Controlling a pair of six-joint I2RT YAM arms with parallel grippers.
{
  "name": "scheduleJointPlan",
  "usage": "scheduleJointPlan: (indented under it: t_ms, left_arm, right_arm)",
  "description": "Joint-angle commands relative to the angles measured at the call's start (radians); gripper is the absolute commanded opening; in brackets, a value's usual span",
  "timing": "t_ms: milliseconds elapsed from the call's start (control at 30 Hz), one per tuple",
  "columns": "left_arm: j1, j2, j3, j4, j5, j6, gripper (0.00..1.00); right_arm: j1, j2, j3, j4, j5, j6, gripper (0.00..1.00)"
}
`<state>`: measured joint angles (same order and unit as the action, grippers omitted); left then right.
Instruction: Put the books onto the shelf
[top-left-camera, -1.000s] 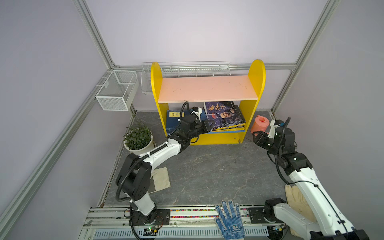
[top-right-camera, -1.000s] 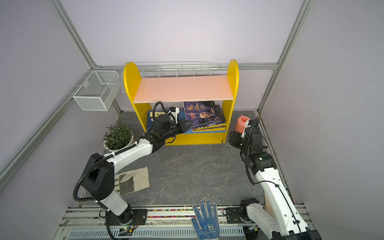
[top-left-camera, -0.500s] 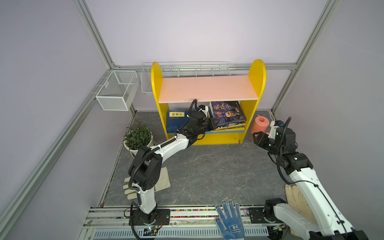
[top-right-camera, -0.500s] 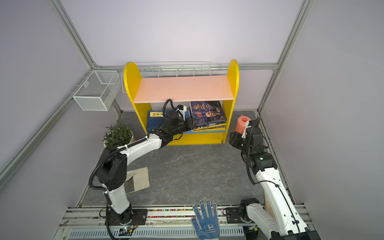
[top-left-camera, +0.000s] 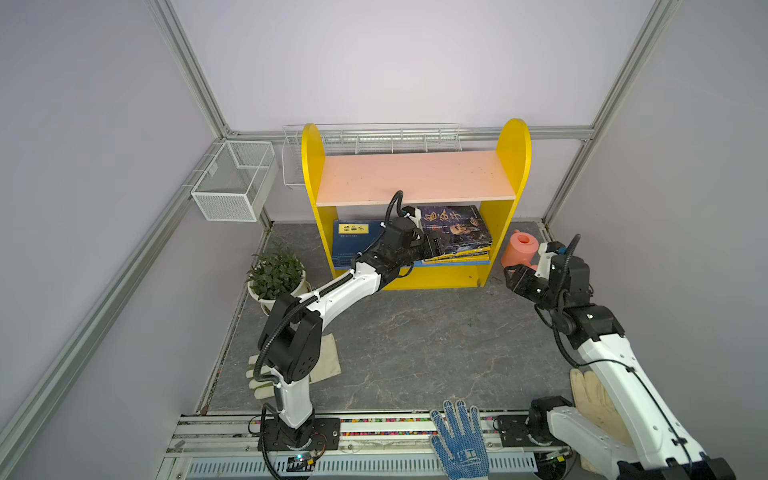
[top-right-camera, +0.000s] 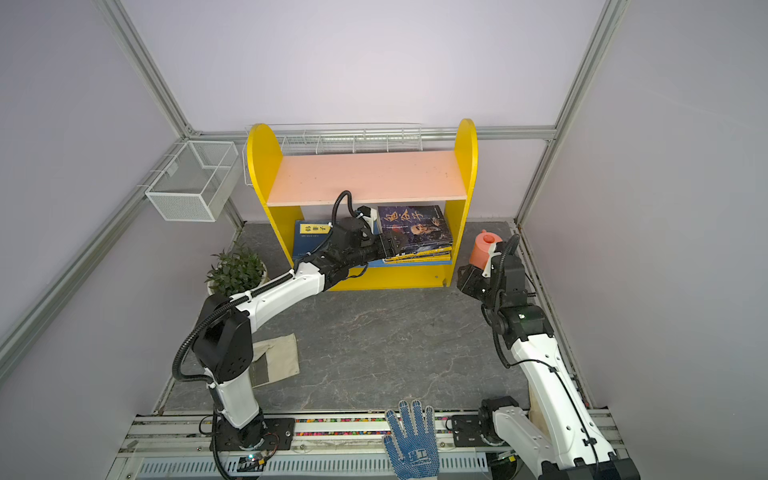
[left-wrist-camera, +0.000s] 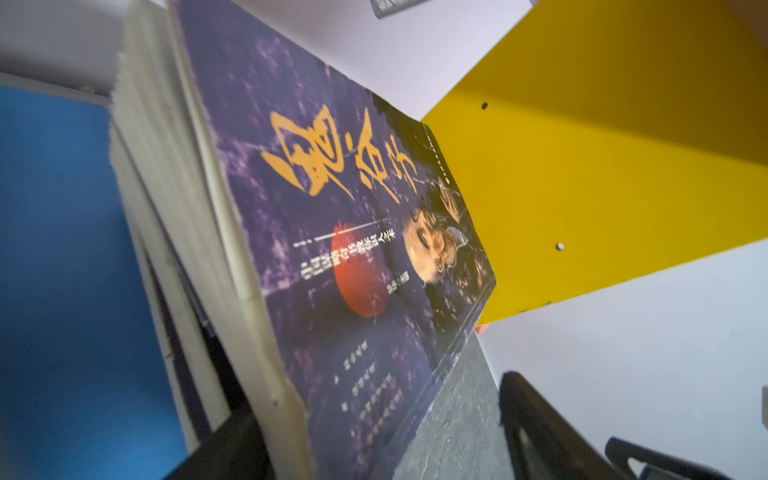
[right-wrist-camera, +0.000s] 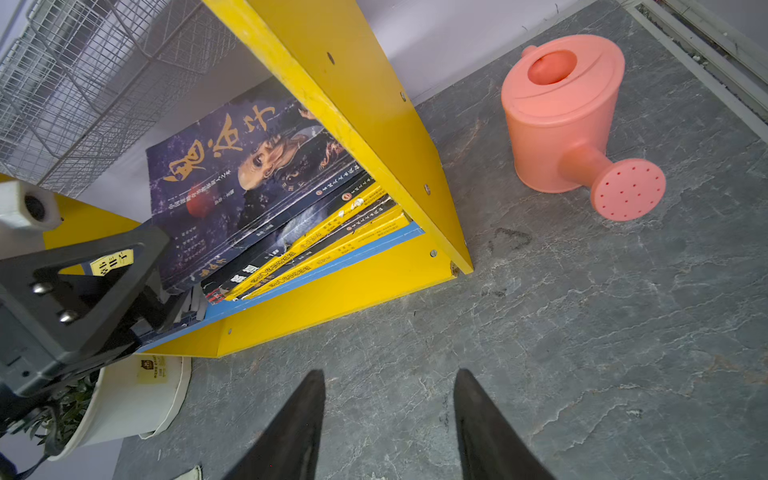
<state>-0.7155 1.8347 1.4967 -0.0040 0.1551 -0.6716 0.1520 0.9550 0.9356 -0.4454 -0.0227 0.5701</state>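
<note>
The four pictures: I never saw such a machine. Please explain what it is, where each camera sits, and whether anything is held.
These are two robot arms with two-finger grippers. Two near-identical pictures look down from above; two come from cameras on the arms' wrists. On the grey surface stand a yellow shelf, a potted plant and a pink watering can. Books lie stacked on the shelf's lower blue board. The left gripper reaches to that stack, jaws open, clamping nothing. The right gripper hangs open and empty.
</note>
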Motion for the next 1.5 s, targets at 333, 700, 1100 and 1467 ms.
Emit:
scheduleJointPlan:
  t_ms: [333, 700, 1100, 1467]
  left_arm:
    - [-0.006, -0.165, -0.04, -0.149, -0.237, 0.1, 1.0]
    - [0.04, -0.634, -0.517, -0.387, -0.68, 0.266, 1.0]
    - [0.382, -0.776, -0.899, -0.202, -1.077, 0.311, 1.0]
    - [0.433, -0.456, -0.892, 0.132, -1.031, 0.419, 0.99]
  right_arm:
    - [-0.005, -0.001, -0.01, -0.023, 0.042, -0.001, 0.53]
    - [-0.006, -0.07, -0.152, 0.065, 0.528, -0.14, 0.55]
    - [0.011, 0.411, -0.449, 0.837, 0.842, -0.38, 0.64]
    - [-0.052, 0.531, -0.608, 1.404, 0.343, -0.654, 0.88]
